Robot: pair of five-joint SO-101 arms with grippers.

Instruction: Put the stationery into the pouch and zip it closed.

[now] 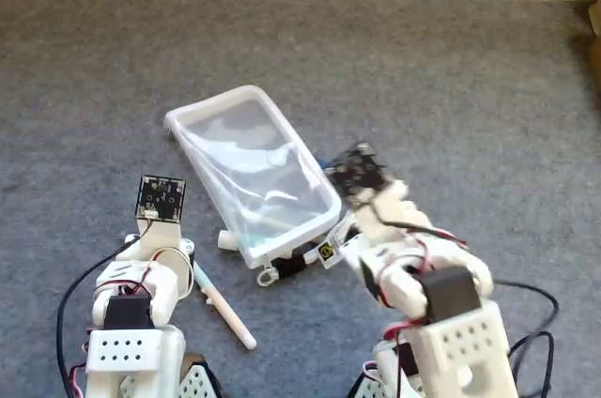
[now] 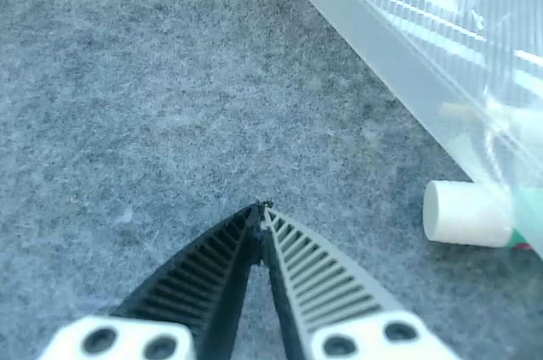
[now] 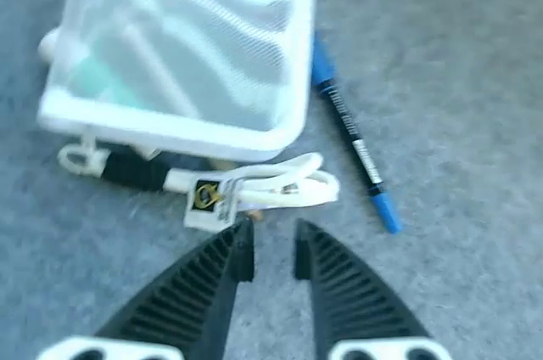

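The left end effector (image 2: 259, 210) has its two ribbed fingers pressed together, tips touching, with nothing between them, and it hangs over a bare patch of the grey, felt-like counter (image 2: 153, 80). Just beyond it, off to one side, runs the white edge of the clear pouch (image 2: 382, 63). A stubby white cylinder (image 2: 462, 214) with a green band lies at that edge, its far end under the pouch's film; whether it sits inside or beneath cannot be told. The right end effector (image 3: 271, 251) is slightly spread, with a narrow gap between the fingertips and nothing in it. Just ahead of its tips lies a coiled white cord (image 3: 271, 188) with a small tag. The cord runs into a black sleeve and a white ring by the pouch's near rim (image 3: 170, 126). Pale and teal shapes show through the pouch's mesh side, too blurred to name. A blue and black pen (image 3: 349, 135) lies on the counter beside the pouch's long edge, apart from the cord. From the high view the pouch (image 1: 235, 135) lies flat and slanted in the middle of the counter, between the two arms and ahead of them. A white pen with a teal end (image 1: 223, 306) lies on the counter close beside the left arm's base, outside the pouch.
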